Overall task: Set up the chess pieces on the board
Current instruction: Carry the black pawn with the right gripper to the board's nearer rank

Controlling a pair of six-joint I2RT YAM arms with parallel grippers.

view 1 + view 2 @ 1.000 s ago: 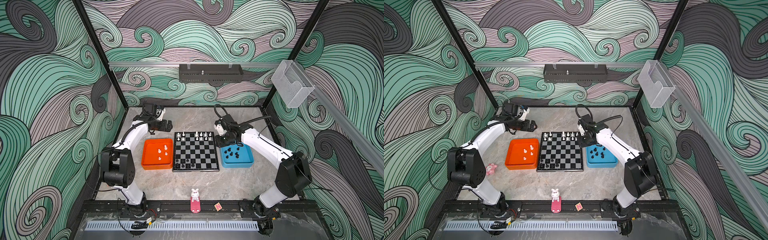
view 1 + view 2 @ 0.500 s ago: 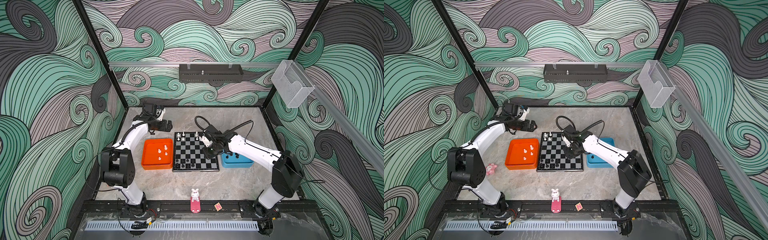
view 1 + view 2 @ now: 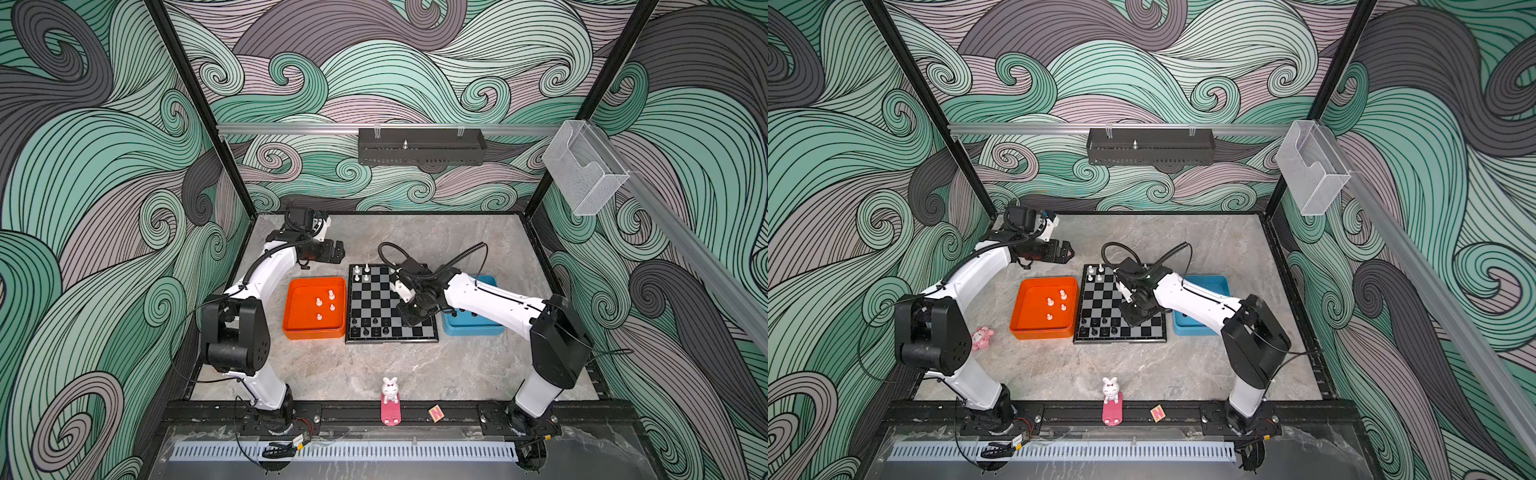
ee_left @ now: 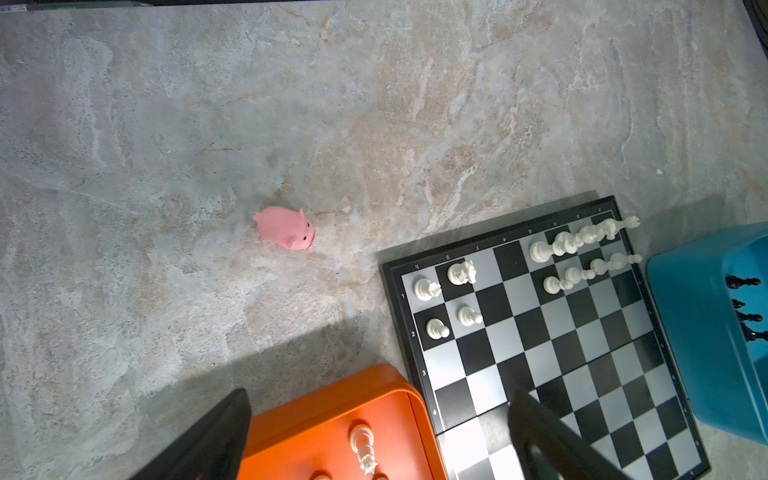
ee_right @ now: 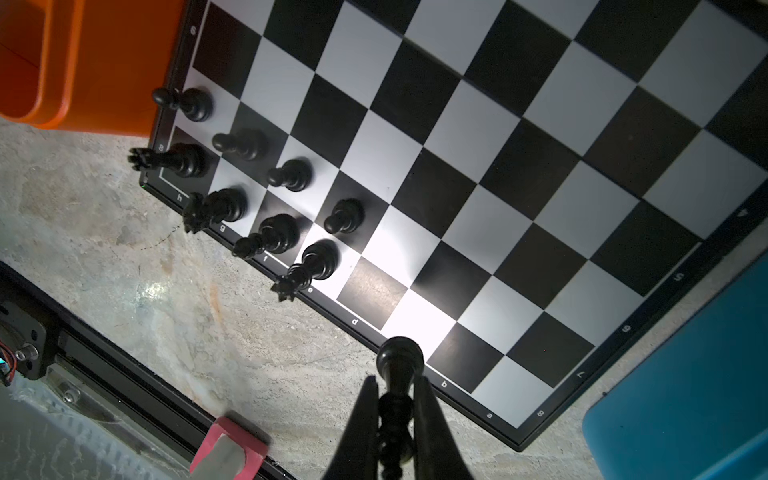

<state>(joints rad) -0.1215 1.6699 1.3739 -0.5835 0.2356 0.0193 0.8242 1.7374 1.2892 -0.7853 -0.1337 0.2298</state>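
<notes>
Swirling green-and-grey walls point(image 3: 104, 166) enclose a grey marbled tabletop point(image 3: 374, 374). The board point(image 3: 374, 299) lies under the right gripper point(image 5: 395, 380), with the blue tray point(image 3: 473, 331) beneath its arm. That gripper is clenched on a black piece point(image 5: 400, 361) at the board's near edge, beside eight black pieces point(image 5: 249, 187). The left gripper point(image 4: 376, 409), spread and empty, hangs above the orange tray's point(image 3: 313, 334) far corner, with white pieces point(image 4: 457, 299) on the board just beside it.

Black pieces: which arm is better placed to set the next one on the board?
Right. The right gripper is shut on a black piece over the near edge of the board; the left gripper hangs open beyond the orange tray.
</notes>
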